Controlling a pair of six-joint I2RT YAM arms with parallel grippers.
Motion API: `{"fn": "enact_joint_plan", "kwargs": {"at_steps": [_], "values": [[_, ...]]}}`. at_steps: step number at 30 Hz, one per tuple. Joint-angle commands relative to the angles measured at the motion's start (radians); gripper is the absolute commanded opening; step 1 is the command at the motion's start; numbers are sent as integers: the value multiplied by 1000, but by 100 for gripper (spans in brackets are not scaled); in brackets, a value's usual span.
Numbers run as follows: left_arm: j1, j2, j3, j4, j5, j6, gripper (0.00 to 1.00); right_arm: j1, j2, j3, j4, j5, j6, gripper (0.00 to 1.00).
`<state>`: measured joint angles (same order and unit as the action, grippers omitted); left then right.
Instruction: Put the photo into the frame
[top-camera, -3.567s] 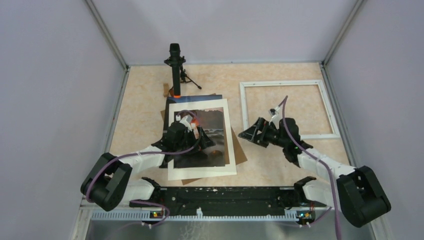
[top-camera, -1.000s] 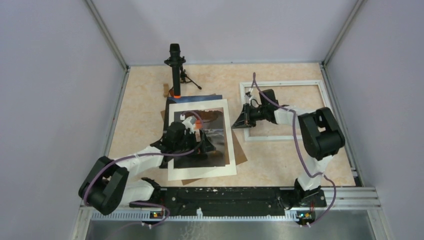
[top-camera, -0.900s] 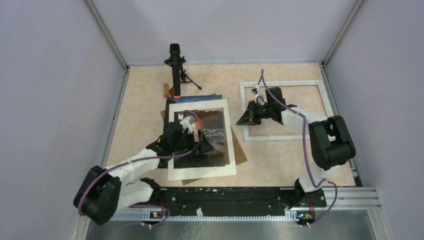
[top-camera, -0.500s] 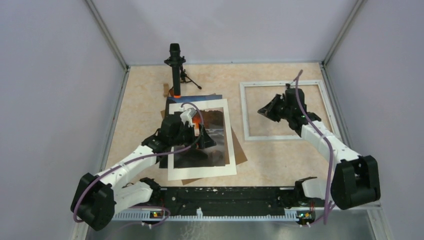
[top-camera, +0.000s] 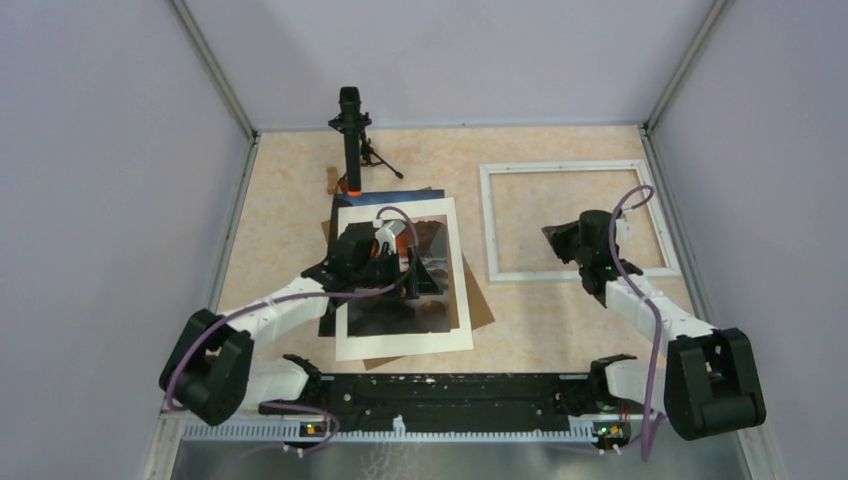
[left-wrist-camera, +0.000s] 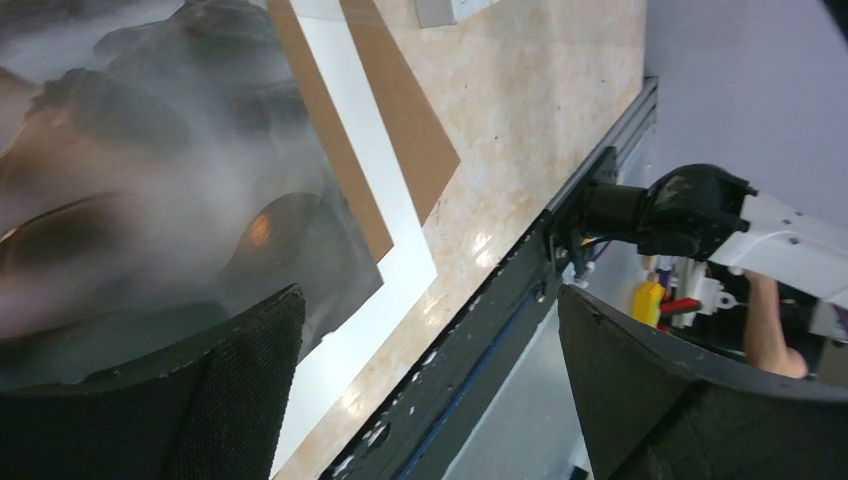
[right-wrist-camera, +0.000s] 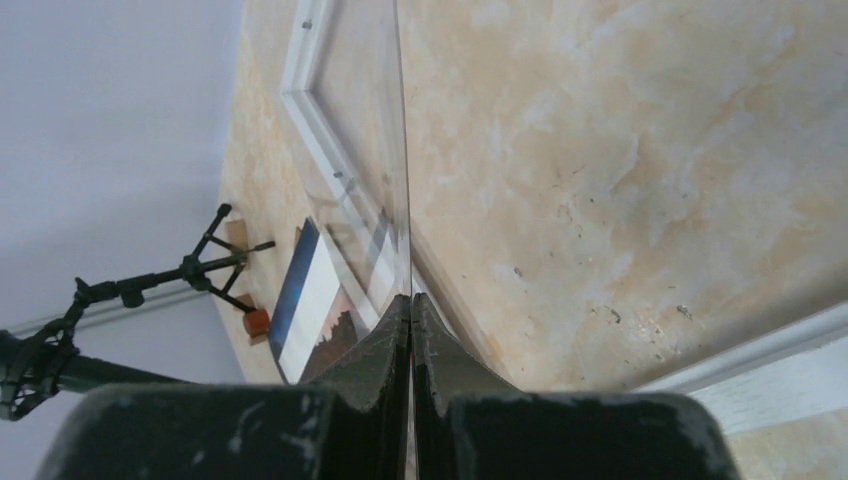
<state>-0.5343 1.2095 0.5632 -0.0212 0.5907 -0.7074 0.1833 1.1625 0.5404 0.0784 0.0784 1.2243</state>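
Lower centre of the top view, nearest you: the photo (top-camera: 437, 300) lies flat on the bench (top-camera: 290, 200). It rests on a brown cardboard sheet (top-camera: 483, 305), whose corner sticks out to its right. The photo is outside the frame and well apart from it, to its left.

Your left tool (left-wrist-camera: 428, 297) stands over the right part of the print. Its jaws are spread wide with nothing between them. No finger touches the paper.

Right of centre, your right tool (right-wrist-camera: 410, 300) is closed. Its fingers are pinched on a thin clear sheet (right-wrist-camera: 372, 150), which the wrist view shows edge-on as a line rising from the fingertips. In the top view this tool sits over the lower part of the frame (top-camera: 560, 167), which lies flat at upper right.

At upper centre a black stand (top-camera: 350, 130) is upright, just above a blue sheet (top-camera: 400, 193) that shows at the photo's top edge.
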Motion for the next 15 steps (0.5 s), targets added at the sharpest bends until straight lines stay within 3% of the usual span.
{"fn": "enact_joint_plan", "kwargs": {"at_steps": [1,4,7,12,15], "values": [[-4,130,7,307,114,-196,98,79,-51,-55,103,101,43,0],[-10,240,53,386,117,-242,98,119,-45,-92,93,82,33,0],[-12,313,107,398,77,-242,98,139,-28,-133,160,-19,-19,11],[-12,367,106,378,13,-223,98,139,12,-156,280,-270,-290,48],[-12,382,77,379,-5,-224,98,110,61,-141,298,-427,-407,60]]}}
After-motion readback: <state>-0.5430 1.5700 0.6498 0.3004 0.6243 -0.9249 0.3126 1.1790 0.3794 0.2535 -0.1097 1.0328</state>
